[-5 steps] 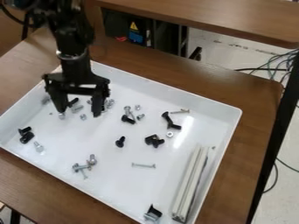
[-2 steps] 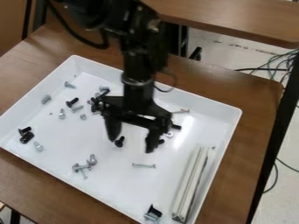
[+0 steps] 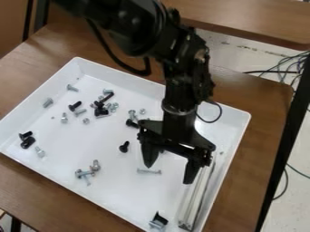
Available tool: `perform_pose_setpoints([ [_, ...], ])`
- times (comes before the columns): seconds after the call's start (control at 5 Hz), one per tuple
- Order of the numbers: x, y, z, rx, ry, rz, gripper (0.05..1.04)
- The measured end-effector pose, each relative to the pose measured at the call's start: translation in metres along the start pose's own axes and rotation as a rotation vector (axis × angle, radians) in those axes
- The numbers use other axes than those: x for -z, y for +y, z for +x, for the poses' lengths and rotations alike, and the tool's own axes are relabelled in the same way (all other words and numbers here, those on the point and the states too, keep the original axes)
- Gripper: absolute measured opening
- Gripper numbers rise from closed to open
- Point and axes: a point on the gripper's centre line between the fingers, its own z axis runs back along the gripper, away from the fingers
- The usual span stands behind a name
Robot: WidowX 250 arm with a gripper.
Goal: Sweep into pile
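Screws and bolts [image 3: 124, 147] lie scattered across the white tray [image 3: 121, 190]. The pincer [image 3: 169, 173], spread wide, hangs near the metal bar [image 3: 196, 195]. A low sweep could catch that bar and shove it, while smaller screws might slip through the pincer's gap.

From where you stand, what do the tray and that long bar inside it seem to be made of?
The tray looks like smooth white plastic, given its rounded corners and soft shine. The long bar is pale and straight with lengthwise grooves, probably aluminium with a satin finish, though pale plastic is possible.
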Motion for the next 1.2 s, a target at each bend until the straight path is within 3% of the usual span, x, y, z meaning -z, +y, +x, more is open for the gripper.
perform_pose_setpoints([
  [0.6,0.015,-0.020,0.007,0.053,-0.044,0.003,0.999],
  [0.8,0.016,-0.023,0.005,0.052,-0.044,0.005,0.999],
  [1.0,0.016,-0.031,0.011,0.062,-0.045,-0.025,0.999],
  [1.2,0.029,-0.033,0.011,0.067,-0.009,-0.032,0.999],
])
